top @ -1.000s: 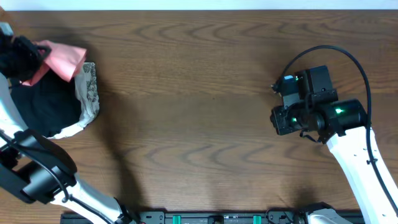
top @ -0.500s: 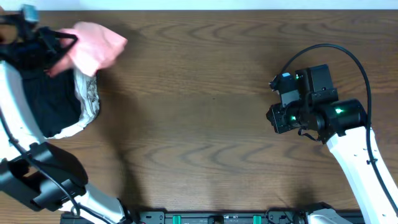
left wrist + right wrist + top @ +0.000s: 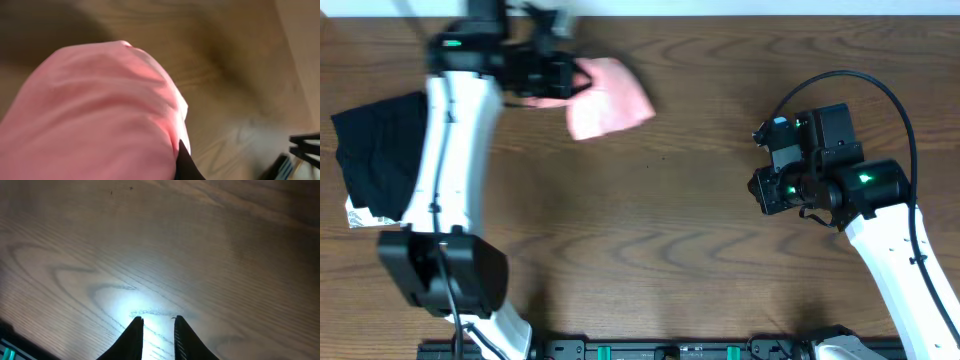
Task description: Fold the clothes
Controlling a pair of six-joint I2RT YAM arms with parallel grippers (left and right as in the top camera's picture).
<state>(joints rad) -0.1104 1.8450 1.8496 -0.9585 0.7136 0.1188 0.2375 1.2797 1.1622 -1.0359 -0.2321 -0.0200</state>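
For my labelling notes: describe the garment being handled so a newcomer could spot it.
Look near the table's far edge, left of centre, where the left gripper grips the T-shirt. It is bunched and salmon pink, unlike the black garment and pale patterned cloth at the left edge.

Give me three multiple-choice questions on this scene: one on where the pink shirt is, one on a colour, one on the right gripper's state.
1. Where is the pink T-shirt? A. bunched in the left gripper near the table's far edge; B. spread flat mid-table; C. draped off the near edge.
2. What colour is the garment lying at the left edge? A. blue; B. black; C. green.
3. The right gripper is: A. shut on the shirt; B. holding a cloth; C. empty, slightly open.
Answers: A, pink fabric hangs from the left gripper; B, it is plainly black; C, only bare wood shows between its fingers.
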